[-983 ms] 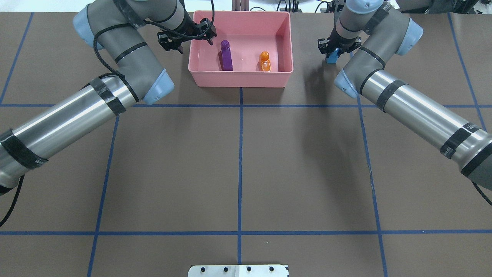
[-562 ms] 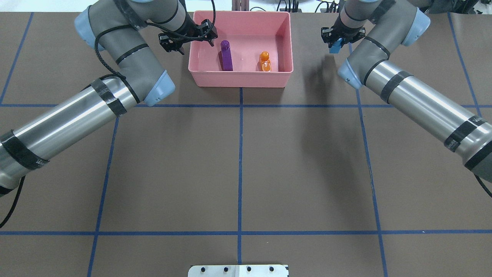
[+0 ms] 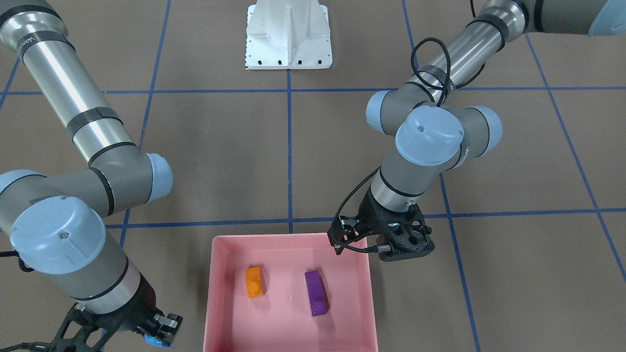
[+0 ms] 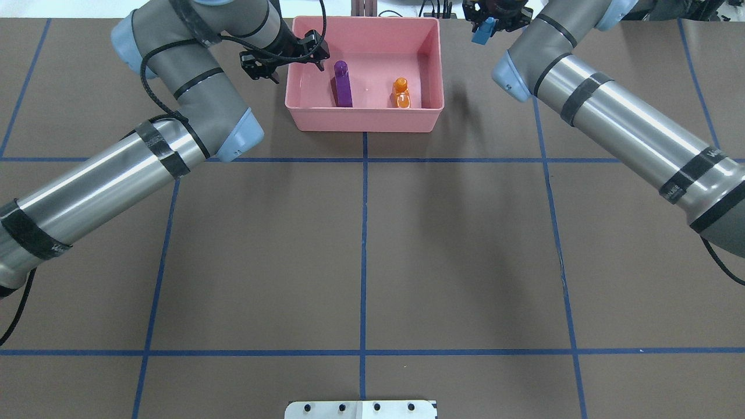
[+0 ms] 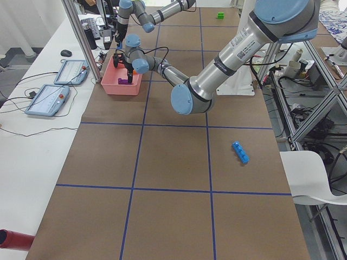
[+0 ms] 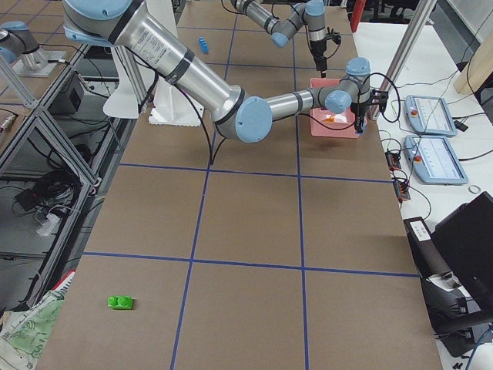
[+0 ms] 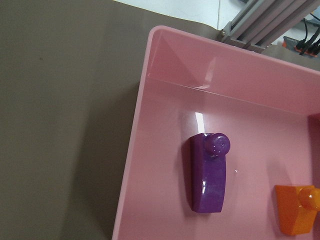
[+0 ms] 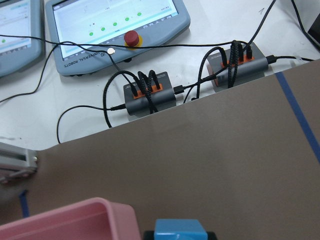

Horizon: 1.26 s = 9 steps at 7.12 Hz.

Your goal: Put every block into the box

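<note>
"Overhead exterior — is the right gripper point(image 4: 486, 23) holding the small blue block point(image 4: 479, 35) near the box point(image 4: 364, 121)?"
"Seems so, though it's tiny. Next — carry it over the rim, release. Left gripper point(image 4: 285, 57) hangs wide, empty."

The bench point(image 4: 465, 262) has a brown top, and blue tape lines point(image 4: 364, 233) cut it into big squares. Beside it is a long white table point(image 5: 21, 173) with two grey touch screens point(image 5: 47, 100) and black cables point(image 8: 145, 82). A white chair point(image 5: 312, 176) sits on the other side. A silver metal post point(image 5: 81, 38) stands at the edge.
</note>
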Available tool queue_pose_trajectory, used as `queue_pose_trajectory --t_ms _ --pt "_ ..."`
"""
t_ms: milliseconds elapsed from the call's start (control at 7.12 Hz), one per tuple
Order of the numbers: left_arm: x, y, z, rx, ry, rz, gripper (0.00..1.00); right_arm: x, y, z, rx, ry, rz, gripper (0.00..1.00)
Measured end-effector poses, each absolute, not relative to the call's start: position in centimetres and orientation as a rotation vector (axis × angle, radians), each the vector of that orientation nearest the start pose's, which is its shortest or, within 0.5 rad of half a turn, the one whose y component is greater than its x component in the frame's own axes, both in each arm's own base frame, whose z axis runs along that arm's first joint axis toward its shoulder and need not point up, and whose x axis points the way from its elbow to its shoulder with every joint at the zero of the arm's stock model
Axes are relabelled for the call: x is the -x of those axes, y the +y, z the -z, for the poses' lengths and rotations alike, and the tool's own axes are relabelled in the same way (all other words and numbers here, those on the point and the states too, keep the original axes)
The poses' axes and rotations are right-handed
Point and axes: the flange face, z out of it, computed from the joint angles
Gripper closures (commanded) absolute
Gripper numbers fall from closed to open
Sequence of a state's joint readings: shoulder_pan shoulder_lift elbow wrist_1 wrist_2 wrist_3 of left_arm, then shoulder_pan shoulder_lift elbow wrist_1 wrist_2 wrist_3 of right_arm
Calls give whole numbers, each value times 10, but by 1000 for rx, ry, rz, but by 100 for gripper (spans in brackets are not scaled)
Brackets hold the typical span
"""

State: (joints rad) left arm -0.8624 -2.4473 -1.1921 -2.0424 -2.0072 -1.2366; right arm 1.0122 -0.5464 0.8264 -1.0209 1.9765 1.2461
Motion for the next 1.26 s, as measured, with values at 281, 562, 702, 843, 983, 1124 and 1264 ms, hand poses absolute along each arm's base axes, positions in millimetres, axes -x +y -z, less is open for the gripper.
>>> queue_pose_trajectory --t_ms 281,562,702,843,983,1124,1264 --pt "-446 -661 -235 -200 1009 268 0 402 -787 -219 -185 -939 -550 99" --pt "-437 -651 -261 -192 994 268 0 439 -770 -208 -182 -939 -552 1" --pt "-431 -644 -274 -200 984 249 0 454 -763 -210 -185 -927 -544 0" --pt "-427 -640 -284 -209 974 224 0 462 -759 -213 -187 -915 -534 0" --pt "-425 -638 -290 -213 968 213 0 462 -759 -214 -192 -899 -515 0" --pt "-423 -635 -293 -215 968 208 0 454 -761 -211 -196 -870 -481 0" --pt "-416 -627 -297 -218 974 203 0 438 -764 -204 -190 -838 -438 0"
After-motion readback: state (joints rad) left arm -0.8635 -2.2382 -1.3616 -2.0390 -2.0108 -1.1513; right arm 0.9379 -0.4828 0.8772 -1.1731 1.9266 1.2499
